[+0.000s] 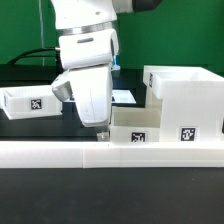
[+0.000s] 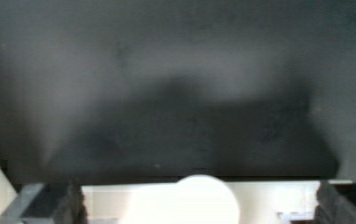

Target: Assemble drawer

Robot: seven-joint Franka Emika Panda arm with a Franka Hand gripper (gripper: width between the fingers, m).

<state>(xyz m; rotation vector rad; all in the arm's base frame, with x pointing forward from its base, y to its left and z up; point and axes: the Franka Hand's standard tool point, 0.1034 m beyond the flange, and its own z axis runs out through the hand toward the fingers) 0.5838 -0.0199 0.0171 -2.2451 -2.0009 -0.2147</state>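
The white box shell (image 1: 185, 98) of the drawer stands at the exterior view's right, with a tag on its front. One small tray (image 1: 137, 126) sticks out from its left side. The other tray (image 1: 28, 100) lies at the far left. My gripper (image 1: 100, 127) points down at the left end of the near tray. In the wrist view the gripper (image 2: 196, 212) is open. Its dark fingers (image 2: 50, 205) stand on either side of the tray's white end (image 2: 130, 205), with the round knob (image 2: 201, 198) between them. I cannot tell whether the fingers touch the tray.
A long low white rail (image 1: 110, 153) runs across the front of the black table (image 2: 175, 90). The flat marker board (image 1: 126, 97) lies behind my arm. A green backdrop closes the back.
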